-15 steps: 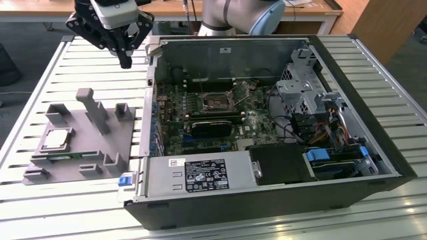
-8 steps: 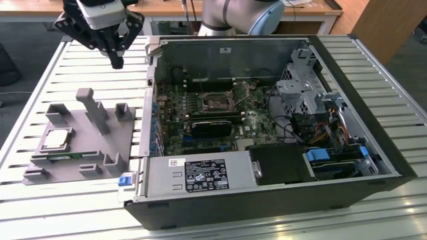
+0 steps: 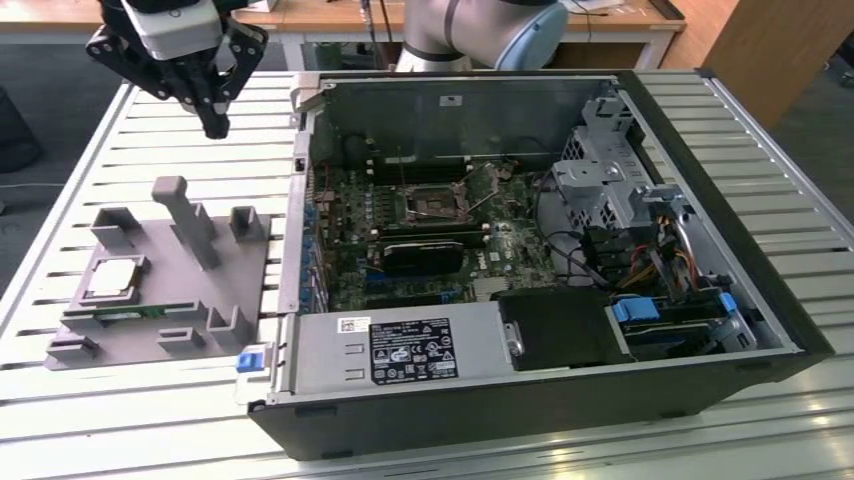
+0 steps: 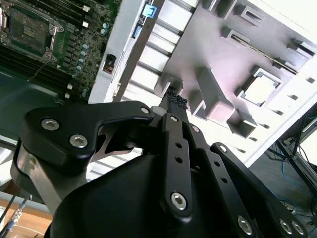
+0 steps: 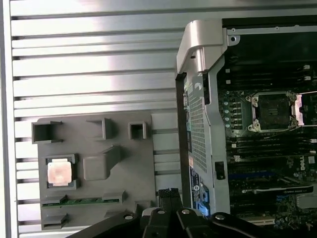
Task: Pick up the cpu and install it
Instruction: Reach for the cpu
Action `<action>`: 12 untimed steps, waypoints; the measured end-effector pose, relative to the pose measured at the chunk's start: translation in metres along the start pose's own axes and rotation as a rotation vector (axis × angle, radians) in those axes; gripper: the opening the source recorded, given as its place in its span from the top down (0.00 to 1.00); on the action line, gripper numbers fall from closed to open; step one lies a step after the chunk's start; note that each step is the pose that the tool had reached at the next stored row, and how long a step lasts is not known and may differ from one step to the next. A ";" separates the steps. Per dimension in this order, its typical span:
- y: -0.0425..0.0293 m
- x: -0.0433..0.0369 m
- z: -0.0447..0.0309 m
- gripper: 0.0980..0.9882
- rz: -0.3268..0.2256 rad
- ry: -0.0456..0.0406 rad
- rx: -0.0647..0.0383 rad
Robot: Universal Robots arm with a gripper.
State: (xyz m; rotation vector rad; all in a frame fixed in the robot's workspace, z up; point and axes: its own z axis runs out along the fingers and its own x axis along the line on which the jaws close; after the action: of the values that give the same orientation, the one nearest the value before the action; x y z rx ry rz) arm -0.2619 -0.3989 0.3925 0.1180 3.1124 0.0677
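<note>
Exterior view, gripper seemingly pressed together, empty, well apart from cpu resting in grey tray.

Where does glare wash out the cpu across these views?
In the first wrist view, the cpu glows pale pink-white and its surface detail is lost. In the second wrist view, the cpu and the grey tray around it are bleached almost white. In the exterior view, the cpu is also washed out, a bright cream-white.

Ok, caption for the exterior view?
Shut gripper hovers near the grey tray holding the cpu, beside the open computer case.
</note>
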 end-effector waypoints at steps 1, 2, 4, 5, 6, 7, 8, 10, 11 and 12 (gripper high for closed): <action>-0.0001 0.0017 0.0000 0.99 0.000 0.0000 0.000; -0.0003 0.0032 -0.0001 0.99 0.000 0.0001 0.000; -0.0005 0.0063 -0.0001 0.99 0.000 0.0000 0.000; -0.0006 0.0078 -0.0001 0.99 0.000 0.0001 0.000; -0.0007 0.0093 -0.0001 0.99 0.000 0.0000 0.000; -0.0008 0.0108 -0.0002 0.99 0.000 0.0001 0.000; -0.0009 0.0124 -0.0002 0.99 0.000 0.0000 0.000; -0.0012 0.0156 -0.0002 0.99 0.000 0.0001 0.000; -0.0013 0.0172 -0.0002 0.99 0.000 0.0001 0.000; -0.0014 0.0189 -0.0003 0.99 0.000 0.0001 0.000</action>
State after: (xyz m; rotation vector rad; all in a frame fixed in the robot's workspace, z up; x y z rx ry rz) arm -0.2808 -0.3989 0.3922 0.1180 3.1125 0.0677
